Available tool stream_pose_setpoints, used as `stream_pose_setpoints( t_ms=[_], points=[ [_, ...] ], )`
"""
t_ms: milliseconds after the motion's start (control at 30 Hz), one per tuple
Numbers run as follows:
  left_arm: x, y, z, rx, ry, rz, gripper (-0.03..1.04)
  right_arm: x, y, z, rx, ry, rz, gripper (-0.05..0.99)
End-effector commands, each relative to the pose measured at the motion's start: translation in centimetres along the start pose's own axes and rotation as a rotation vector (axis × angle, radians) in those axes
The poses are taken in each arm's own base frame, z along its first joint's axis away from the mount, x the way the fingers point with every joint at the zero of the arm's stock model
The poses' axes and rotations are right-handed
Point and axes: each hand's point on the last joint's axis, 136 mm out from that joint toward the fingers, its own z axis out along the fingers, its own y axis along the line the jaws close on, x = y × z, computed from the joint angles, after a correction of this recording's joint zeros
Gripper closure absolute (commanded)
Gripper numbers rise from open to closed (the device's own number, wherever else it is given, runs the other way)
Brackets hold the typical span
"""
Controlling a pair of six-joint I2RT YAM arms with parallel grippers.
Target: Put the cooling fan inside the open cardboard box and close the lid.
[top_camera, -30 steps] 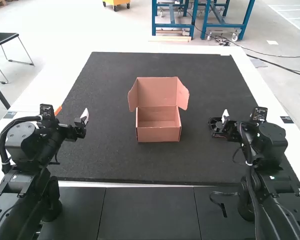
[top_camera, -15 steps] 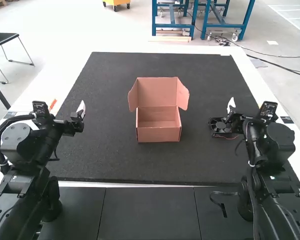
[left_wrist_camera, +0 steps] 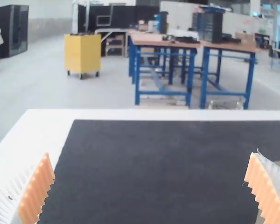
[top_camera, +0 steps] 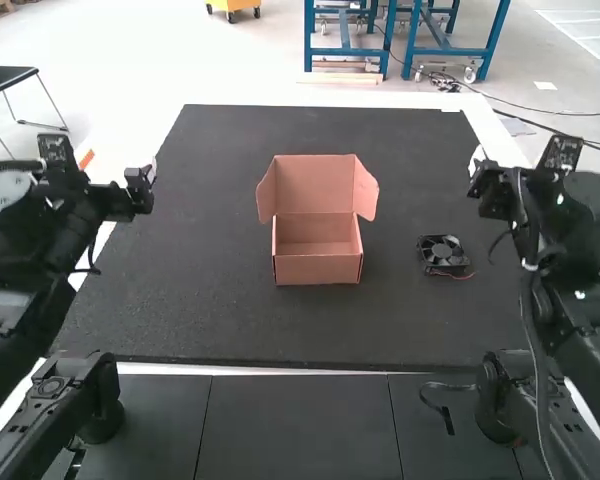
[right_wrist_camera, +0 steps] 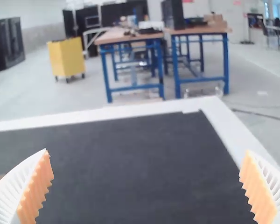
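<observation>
The cooling fan (top_camera: 445,255) is seen lying flat on the black mat (top_camera: 230,130), near the right side of the open cardboard box (top_camera: 317,235) but apart from it, while the right tool (top_camera: 483,185) is held raised beyond the fan, its orange-padded fingers (right_wrist_camera: 35,186) spread wide and nothing gripped. The left tool (top_camera: 140,188) is held over the mat's left edge, well apart from the box, likewise wide open and empty. The fan has not yet been picked up. The pickup is judged best made by the right arm, the tool brought straight down so that the low frame is straddled across two opposite edges and the blades are left untouched. The box stands upright at the middle of the mat, its lid (top_camera: 315,185) raised at the back. The lid's right side flap (top_camera: 366,195), on the fan's side, is judged the obstacle to be cleared on the way in. The white tabletop (top_camera: 40,215) is seen round the mat
</observation>
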Motion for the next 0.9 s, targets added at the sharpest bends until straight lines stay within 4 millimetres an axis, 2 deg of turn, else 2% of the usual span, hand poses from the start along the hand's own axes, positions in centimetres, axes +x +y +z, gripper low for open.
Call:
stream_pose_setpoints(
  t_ms=[0,67,133,167,233,333,400,600,733,867],
  points=[
    [-3.3,-0.4,1.4,0.026,-0.006,-0.003,0.04,-3.2,0.0,1.0,0.012,0.003,-0.005,0.02],
    [-4.6,-1.2,2.2,0.068,0.003,0.004,0.04,-4.4,0.2,1.4,0.012,0.02,-0.005,0.02],
    [-4.4,-2.4,3.0,0.133,0.081,-0.003,0.05,-4.4,0.2,2.1,0.023,0.075,-0.011,0.02],
    [-3.8,-2.5,3.7,0.14,0.134,-0.001,0.05,-4.1,0.0,2.5,0.036,0.106,-0.014,0.02],
    [-1.7,-3.3,4.8,0.184,0.266,0.006,0.05,-2.3,-0.2,3.0,0.049,0.231,-0.015,0.02],
    [1.6,-3.9,5.7,0.217,0.454,0.043,0.05,-1.5,0.1,2.5,0.045,0.342,0.036,0.03],
    [3.9,-4.3,5.4,0.253,0.585,0.079,0.05,-1.6,-0.1,1.8,0.056,0.396,0.031,0.03],
    [5.1,-6.0,3.9,0.358,0.672,0.105,0.05,0.6,-0.6,0.7,0.085,0.568,0.035,0.03],
    [4.7,-8.2,3.3,0.446,0.659,0.09,0.05,2.5,-0.1,0.9,0.058,0.684,0.04,0.03],
    [3.8,-11.5,2.7,0.518,0.649,0.022,0.05,4.3,0.3,1.8,0.026,0.766,0.027,0.03]
  ],
)
